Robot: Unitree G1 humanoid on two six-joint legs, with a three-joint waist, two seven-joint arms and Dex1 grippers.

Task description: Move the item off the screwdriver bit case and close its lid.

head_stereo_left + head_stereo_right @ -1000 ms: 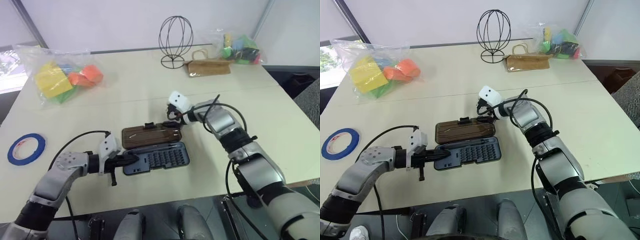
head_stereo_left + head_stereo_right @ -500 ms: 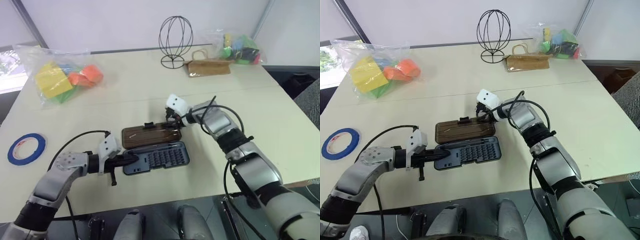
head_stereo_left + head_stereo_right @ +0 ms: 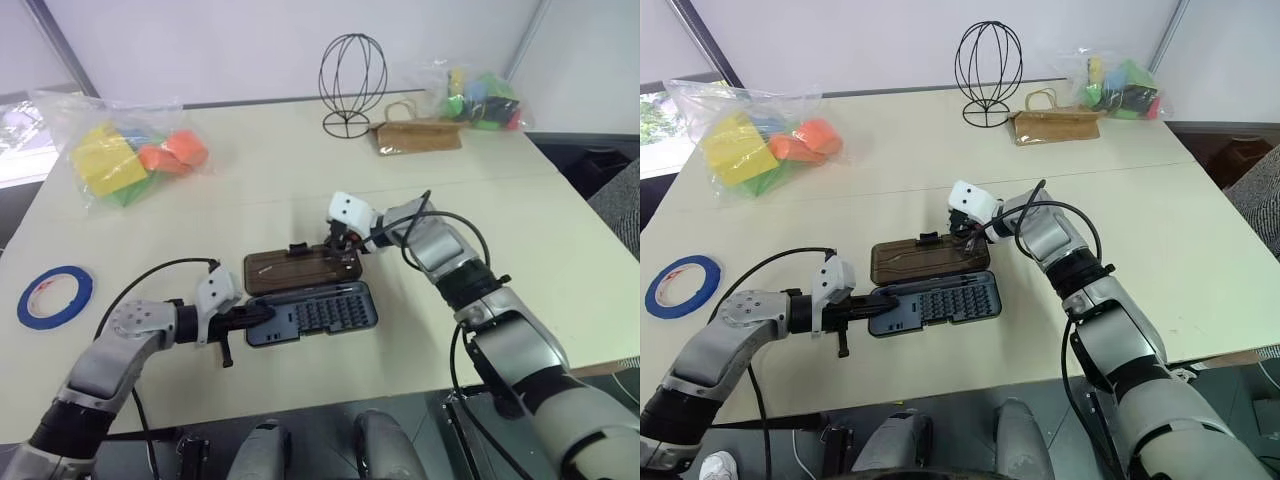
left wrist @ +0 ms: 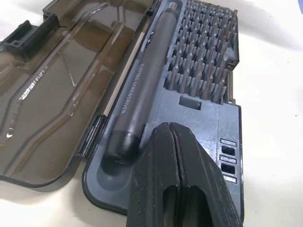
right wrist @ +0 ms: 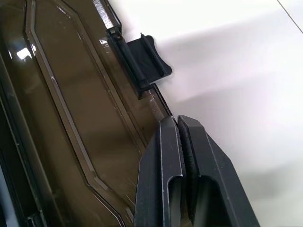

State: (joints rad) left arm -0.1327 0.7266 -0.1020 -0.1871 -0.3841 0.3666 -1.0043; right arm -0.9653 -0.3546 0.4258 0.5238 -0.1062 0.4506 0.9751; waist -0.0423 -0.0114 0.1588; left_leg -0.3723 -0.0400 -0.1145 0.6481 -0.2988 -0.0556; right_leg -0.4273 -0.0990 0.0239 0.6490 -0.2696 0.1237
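The screwdriver bit case lies open in the middle of the table, its grey-blue tray (image 3: 335, 312) nearer me and the dark brown lid (image 3: 305, 272) flat behind it. A tiny pale glint shows on the lid left of the black latch (image 3: 297, 248). My left gripper (image 4: 171, 126) is shut, its tips on the tray's left end beside a grey screwdriver handle (image 4: 142, 80). At the lid's far edge, just right of the latch, my right gripper (image 5: 178, 119) is shut with nothing seen between its fingers.
A black wire head form (image 3: 352, 82) and a brown paper bag (image 3: 418, 135) stand at the back. Bags of coloured blocks lie at back left (image 3: 125, 150) and back right (image 3: 482, 98). A blue tape roll (image 3: 55, 295) sits at the left.
My right gripper has closed its fingers and edged slightly left over the lid's right end. The left gripper and the case have stayed put.
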